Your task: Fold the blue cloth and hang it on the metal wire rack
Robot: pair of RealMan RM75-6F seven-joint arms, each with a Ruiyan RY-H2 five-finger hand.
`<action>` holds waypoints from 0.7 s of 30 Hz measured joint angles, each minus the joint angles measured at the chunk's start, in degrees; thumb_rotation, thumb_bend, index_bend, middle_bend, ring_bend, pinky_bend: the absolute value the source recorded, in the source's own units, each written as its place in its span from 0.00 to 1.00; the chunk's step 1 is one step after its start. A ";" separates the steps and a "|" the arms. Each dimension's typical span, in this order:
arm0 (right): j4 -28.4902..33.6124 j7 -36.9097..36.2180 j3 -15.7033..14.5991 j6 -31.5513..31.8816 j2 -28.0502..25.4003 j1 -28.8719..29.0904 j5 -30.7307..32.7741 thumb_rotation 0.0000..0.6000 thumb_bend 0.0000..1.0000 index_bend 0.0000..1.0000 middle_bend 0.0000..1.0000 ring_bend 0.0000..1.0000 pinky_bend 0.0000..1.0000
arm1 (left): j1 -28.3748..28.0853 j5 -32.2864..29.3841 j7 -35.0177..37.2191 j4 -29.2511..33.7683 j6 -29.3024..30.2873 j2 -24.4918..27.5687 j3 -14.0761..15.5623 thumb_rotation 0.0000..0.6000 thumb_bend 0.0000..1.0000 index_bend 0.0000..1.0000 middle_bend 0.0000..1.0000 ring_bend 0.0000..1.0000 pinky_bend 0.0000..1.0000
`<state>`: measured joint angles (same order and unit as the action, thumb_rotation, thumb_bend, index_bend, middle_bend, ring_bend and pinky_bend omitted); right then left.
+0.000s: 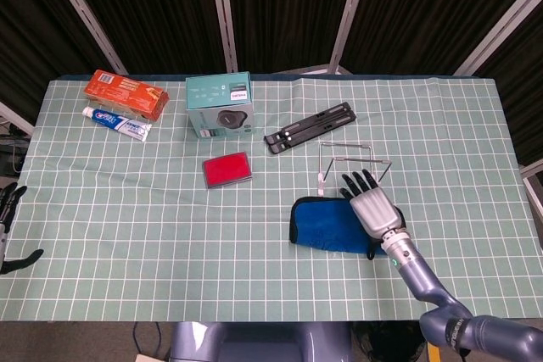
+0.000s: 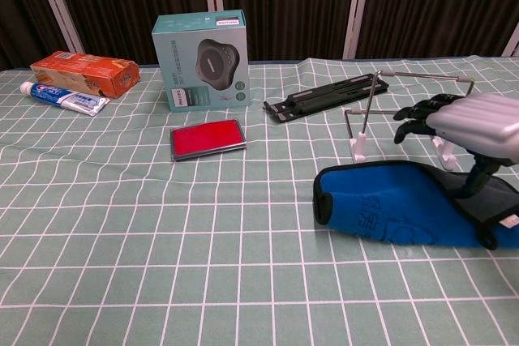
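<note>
The blue cloth (image 1: 327,225) with its black edge lies folded flat on the table, right of centre; it also shows low on the right in the chest view (image 2: 389,208). My right hand (image 1: 373,206) hovers over the cloth's right end, fingers spread and pointing toward the rack, holding nothing. In the chest view the right hand (image 2: 474,123) sits above the cloth with the thumb reaching down toward the black edge. The metal wire rack (image 1: 348,161) stands just behind the cloth (image 2: 409,87). My left hand (image 1: 10,209) hangs off the table's left edge, empty.
A red flat case (image 1: 226,169) lies left of the cloth. Behind it stand a teal box (image 1: 220,105) and a black folded stand (image 1: 310,127). An orange box (image 1: 125,93) and a toothpaste tube (image 1: 117,122) lie at the back left.
</note>
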<state>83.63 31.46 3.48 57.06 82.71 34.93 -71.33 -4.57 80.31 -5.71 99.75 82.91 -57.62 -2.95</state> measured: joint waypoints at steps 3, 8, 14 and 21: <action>3.38 -0.80 -1.32 1.09 -2.75 -1.04 -1.98 1.00 0.09 0.23 0.02 0.00 0.00 | 0.04 0.23 0.21 0.04 0.07 0.07 0.08 1.00 0.00 0.00 0.00 0.00 0.00; 7.38 -3.11 -4.20 3.02 -7.23 -2.92 -6.76 1.00 0.10 0.30 0.02 0.00 0.00 | 0.13 0.64 0.46 0.16 0.30 0.21 0.19 1.00 0.00 0.00 0.00 0.00 0.00; 8.09 -6.19 -8.23 5.88 -10.36 -5.30 -13.92 1.00 0.13 0.34 0.02 0.00 0.00 | 0.17 1.21 0.40 0.30 0.52 0.26 0.33 1.00 0.00 0.00 0.00 0.00 0.00; 0.17 -8.96 -10.16 7.45 -9.20 -6.67 -18.63 1.00 0.15 0.36 0.02 0.00 0.00 | 0.02 1.41 -0.52 0.66 0.45 0.03 0.38 1.00 0.00 0.00 0.00 0.00 0.00</action>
<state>83.80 22.50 -6.69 64.51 73.51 28.26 -89.95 -4.55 81.73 -6.22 100.41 83.37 -57.58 -2.57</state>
